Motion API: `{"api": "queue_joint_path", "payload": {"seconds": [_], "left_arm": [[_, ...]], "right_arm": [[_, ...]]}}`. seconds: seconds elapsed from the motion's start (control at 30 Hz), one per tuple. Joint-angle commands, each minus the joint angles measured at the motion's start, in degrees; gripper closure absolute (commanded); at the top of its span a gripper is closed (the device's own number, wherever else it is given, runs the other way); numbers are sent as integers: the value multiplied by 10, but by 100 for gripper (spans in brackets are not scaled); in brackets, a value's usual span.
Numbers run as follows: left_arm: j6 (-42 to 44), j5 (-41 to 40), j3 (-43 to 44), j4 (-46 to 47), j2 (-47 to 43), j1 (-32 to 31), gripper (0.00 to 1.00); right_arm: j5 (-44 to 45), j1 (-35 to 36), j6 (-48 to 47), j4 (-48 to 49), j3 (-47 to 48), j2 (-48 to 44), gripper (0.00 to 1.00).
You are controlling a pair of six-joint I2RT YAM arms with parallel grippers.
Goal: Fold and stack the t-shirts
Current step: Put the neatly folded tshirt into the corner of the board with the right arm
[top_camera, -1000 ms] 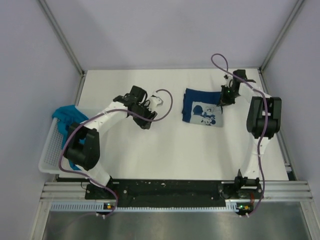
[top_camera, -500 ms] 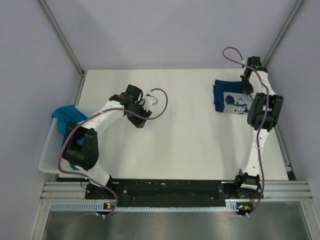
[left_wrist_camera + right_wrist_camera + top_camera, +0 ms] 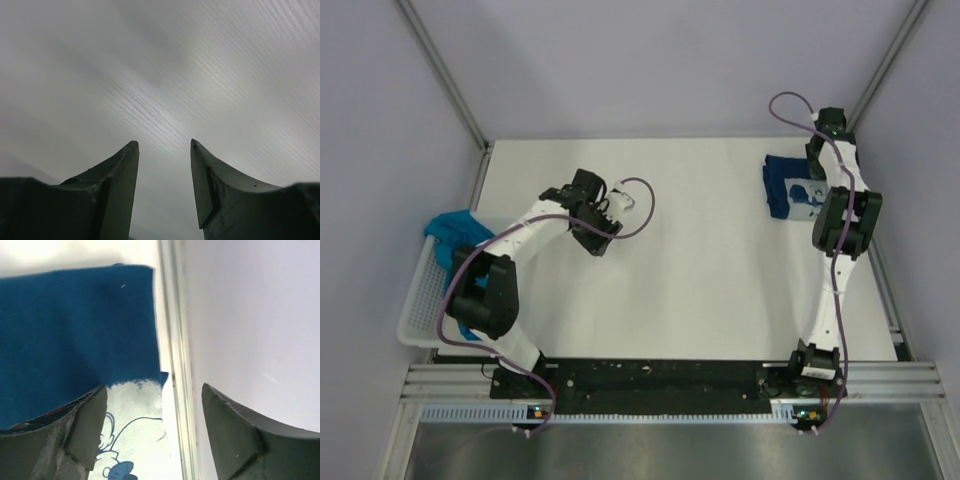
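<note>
Lying folded at the far right of the white table [image 3: 700, 290], the navy t-shirt [image 3: 788, 190] with its pale printed graphic is resting close to the right edge, and the right gripper [image 3: 153, 388] is hanging over it with jaws parted and nothing between them. The teal t-shirt [image 3: 448, 228] is sitting bunched in the white lattice basket [image 3: 415, 312] at the left, spilling over its far end. The left gripper [image 3: 164, 143] is hovering about half open over bare tabletop, holding nothing.
</note>
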Motion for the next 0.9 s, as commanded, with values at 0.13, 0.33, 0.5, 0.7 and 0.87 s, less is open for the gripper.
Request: {"api": "queue_joint_path", "payload": {"seconds": [0.13, 0.33, 0.5, 0.7, 0.87], "left_arm": [[10, -7, 13, -2, -20, 2, 49], [3, -22, -21, 25, -61, 5, 48], [-13, -43, -82, 81, -130, 21, 45], [-53, -45, -208, 225, -240, 61, 43], [-90, -57, -355, 428, -331, 105, 31]], "right_arm": [[35, 0, 40, 46, -11, -139, 1], [-43, 30, 77, 91, -208, -337, 1], [-218, 52, 134, 191, -467, -509, 1], [-253, 129, 134, 346, -751, -658, 1], [-325, 146, 188, 490, -911, -724, 1]]}}
